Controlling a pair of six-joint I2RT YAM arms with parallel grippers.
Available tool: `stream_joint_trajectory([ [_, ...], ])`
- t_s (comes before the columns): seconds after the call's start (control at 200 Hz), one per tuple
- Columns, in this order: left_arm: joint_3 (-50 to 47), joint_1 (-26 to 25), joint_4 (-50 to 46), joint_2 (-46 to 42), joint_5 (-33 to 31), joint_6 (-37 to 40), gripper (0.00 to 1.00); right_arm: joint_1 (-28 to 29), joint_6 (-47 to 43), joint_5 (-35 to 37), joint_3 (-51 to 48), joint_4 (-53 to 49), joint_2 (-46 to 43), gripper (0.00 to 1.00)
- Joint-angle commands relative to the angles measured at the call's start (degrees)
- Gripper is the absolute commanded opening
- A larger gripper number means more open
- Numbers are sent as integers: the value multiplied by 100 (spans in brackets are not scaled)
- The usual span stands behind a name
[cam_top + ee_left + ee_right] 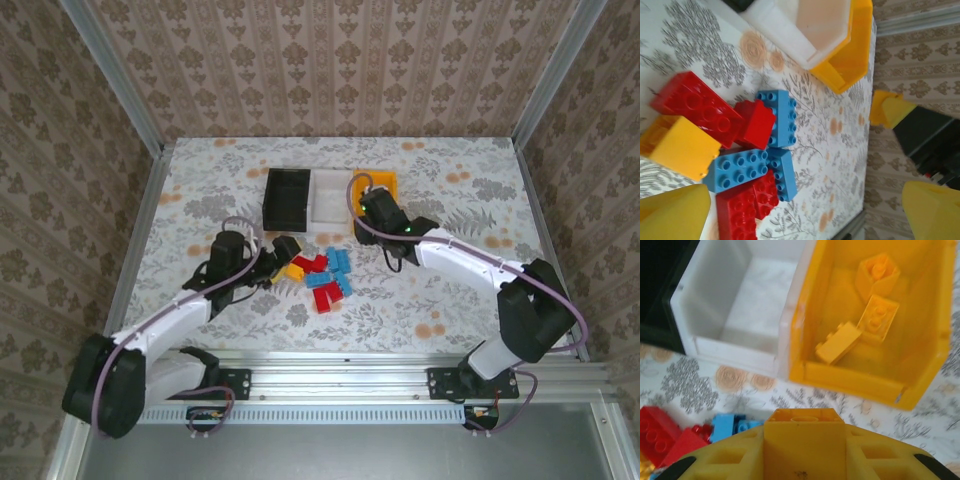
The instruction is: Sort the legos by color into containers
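Note:
Three containers stand in a row at the back: black [287, 197], white [327, 195] and yellow [388, 185]. In the right wrist view the yellow container [860, 375] holds three yellow legos [875, 315], and the white container [740, 300] is empty. My right gripper [802, 434] is shut on a yellow lego [802, 452], just short of the yellow container's near wall [370, 208]. The other legos lie in a pile mid-table [322, 278]: red [695, 105], blue [779, 117] and yellow [682, 147]. My left gripper [805, 200] is open, hovering at the pile's left side [280, 250].
The aluminium frame rail [400, 375] runs along the near edge, and wallpapered walls close in the sides and back. The flowered tabletop [470, 190] is bare to the right of the yellow container and on the far left [190, 200].

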Motion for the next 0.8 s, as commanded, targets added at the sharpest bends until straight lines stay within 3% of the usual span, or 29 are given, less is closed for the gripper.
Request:
stream_joint_trajectory([
  [0.0,188,42,139,255,547,-223,100,-381,-327,-172,566,-160,446,36],
  [0.19,333,47,-1003,-263,-202,149,100,-795,-603,-294,1711,-486,1753,38],
  [0.42,181,199,-1577,-1190,-976,300,100,-980,-670,-253,2374,-635,2494,45],
  [0.605,157,240,-1690,-1404,-1078,366,100,-981,-661,-240,2287,-578,2298,52],
  [0.795,125,262,-1744,-1368,-1120,439,100,-592,-719,54,1682,-487,1292,52],
])
